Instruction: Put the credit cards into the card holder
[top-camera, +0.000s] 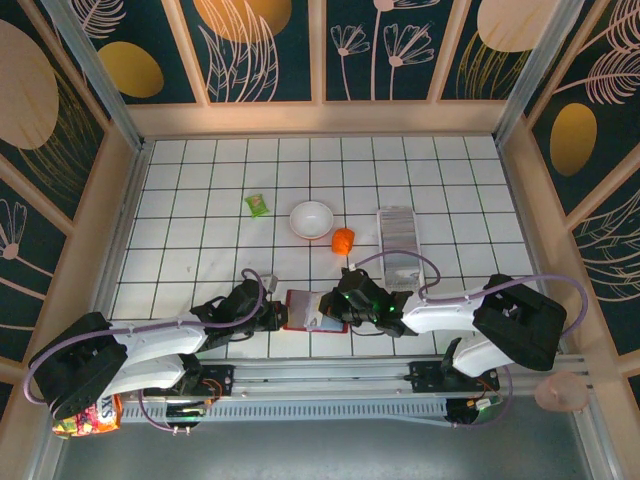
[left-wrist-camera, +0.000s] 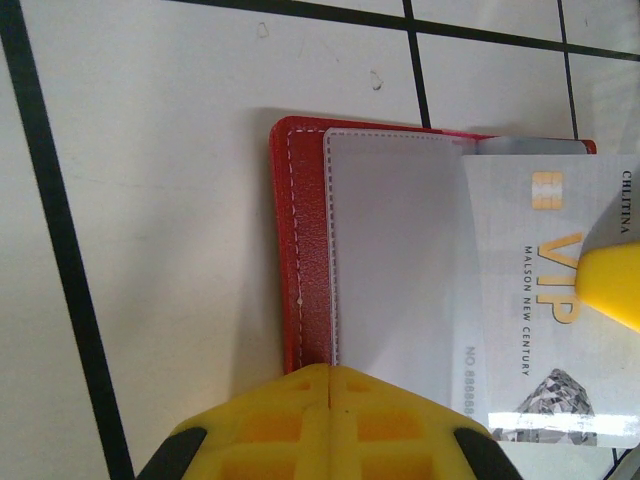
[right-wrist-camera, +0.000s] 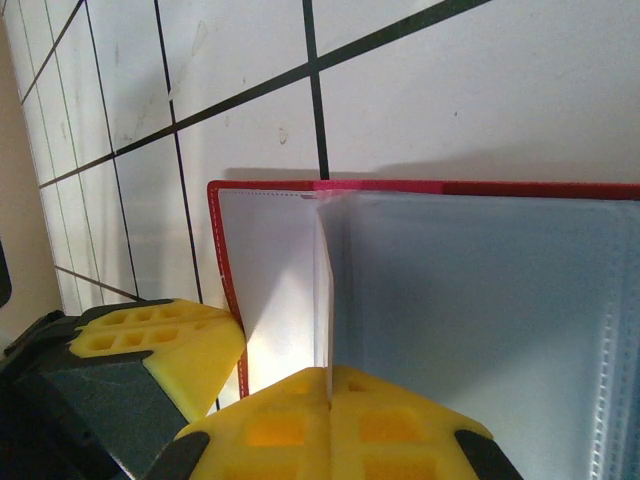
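The dark red card holder (top-camera: 301, 310) lies open on the white tiled table between the arms, pale inside up (left-wrist-camera: 390, 260). My left gripper (left-wrist-camera: 330, 372) is shut, its tips resting on the holder's edge (top-camera: 276, 315). My right gripper (right-wrist-camera: 330, 376) is shut on one credit card (right-wrist-camera: 323, 290), seen edge-on over the holder's clear pockets (right-wrist-camera: 480, 300). In the left wrist view that silvery VIP credit card (left-wrist-camera: 530, 300) lies across the holder's right half, with a right finger (left-wrist-camera: 612, 288) on it. More credit cards (top-camera: 397, 228) stand as a ribbed row behind.
The ribbed row sits in a clear oblong tray (top-camera: 402, 268) behind the right arm. Farther back are a white bowl (top-camera: 311, 219), an orange object (top-camera: 343, 240) and a green packet (top-camera: 258, 204). Wooden walls ring the table.
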